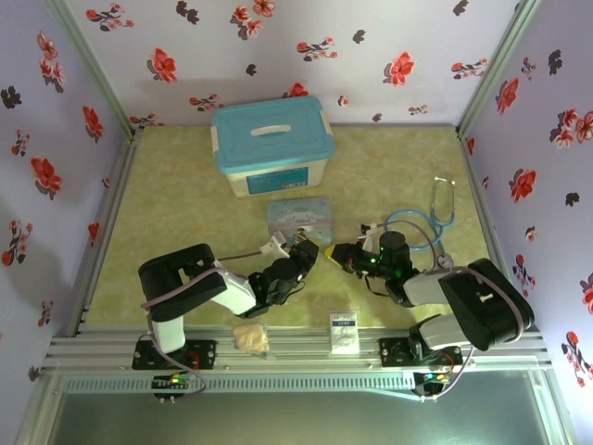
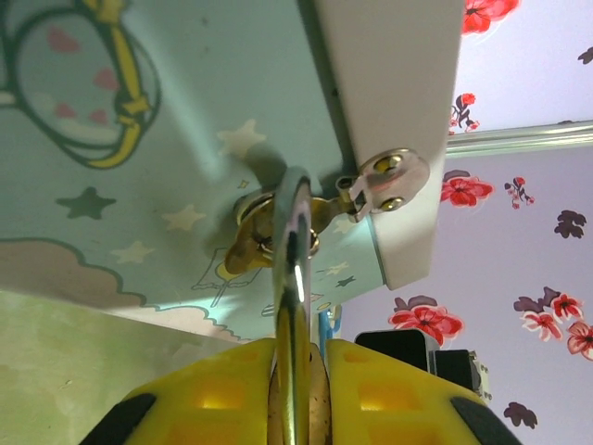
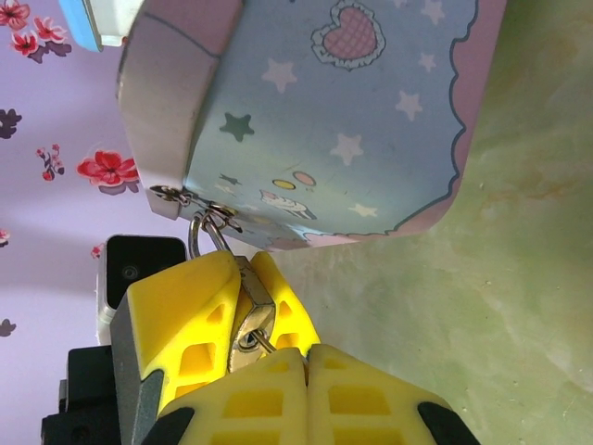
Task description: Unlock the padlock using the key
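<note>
**Key at padlock, lock hung on tin hasp**
Left gripper (image 2: 298,371) clamps padlock (image 3: 250,301) beside tin (image 3: 352,139); right gripper (image 3: 306,357) pinches key (image 3: 252,341) at its base. Risk: a misaligned twist may slip or bend the key, or drag the tin.

The whole table (image 1: 185,222) is viewed from above and behind the arm bases, looking down and forward to the flowered walls (image 1: 324,46). The left wrist view is taken very near, along the left gripper (image 2: 298,357) towards the blue tin (image 2: 139,185). The right wrist view is pressed equally close to that tin, with table surface at its right. The tin is shared by all three views, the padlock (image 3: 248,306) by both wrist views.
</note>
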